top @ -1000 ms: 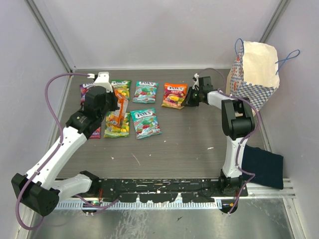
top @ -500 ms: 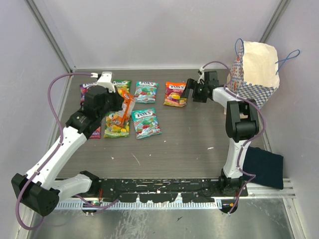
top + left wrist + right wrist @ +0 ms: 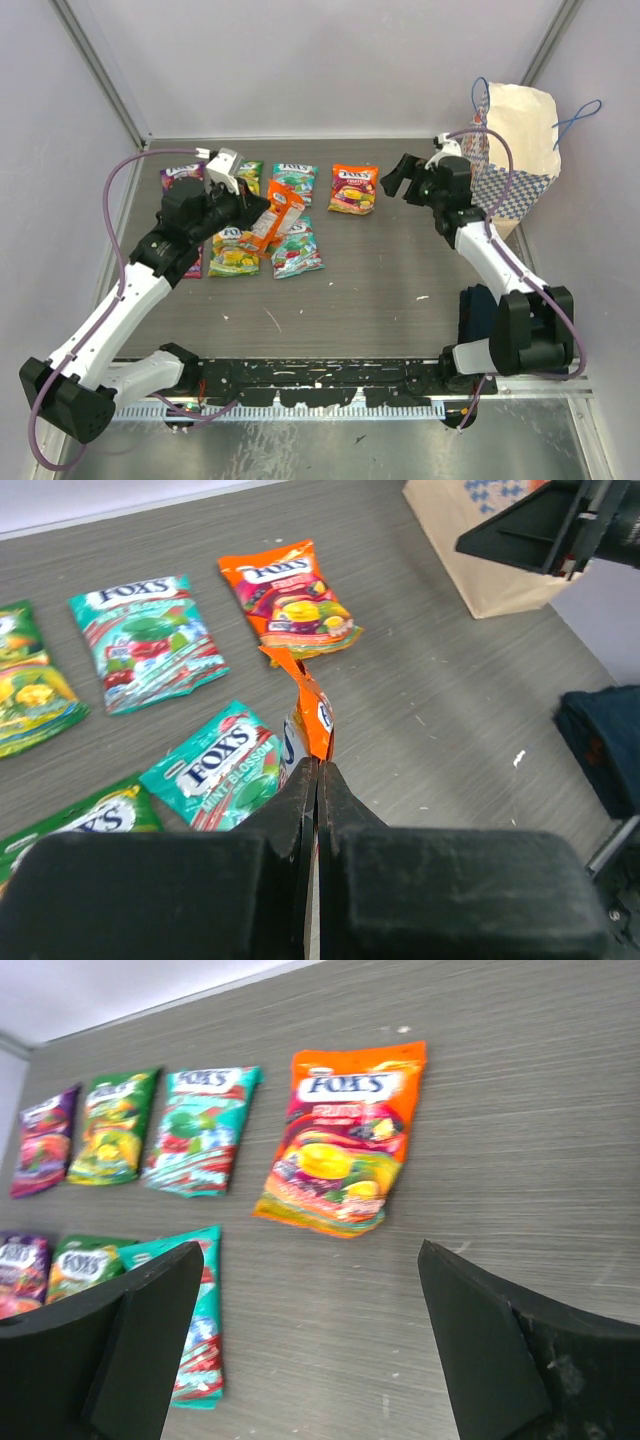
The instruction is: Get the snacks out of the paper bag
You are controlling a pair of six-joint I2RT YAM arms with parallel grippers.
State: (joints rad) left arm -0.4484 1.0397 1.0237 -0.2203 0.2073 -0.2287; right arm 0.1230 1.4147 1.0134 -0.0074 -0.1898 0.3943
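Left gripper (image 3: 318,772) is clamped on an orange packet (image 3: 310,705), held above the teal packets (image 3: 215,770) left of centre. Right gripper (image 3: 402,177), jaws apart and empty, hovers beside the paper bag (image 3: 515,130) at upper right. Other snacks (image 3: 352,189) lie on the bench (image 3: 400,290).

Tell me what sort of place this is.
Probably a lab robot cell: plain grey panel walls, the left arm and right arm bolted to a metal rail, candy packets laid out on a grey table.

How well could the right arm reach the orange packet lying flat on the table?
Probably yes. The right gripper hangs open just beside the flat orange packet, with nothing between them; the left gripper, shut on a second orange packet, is well aside.
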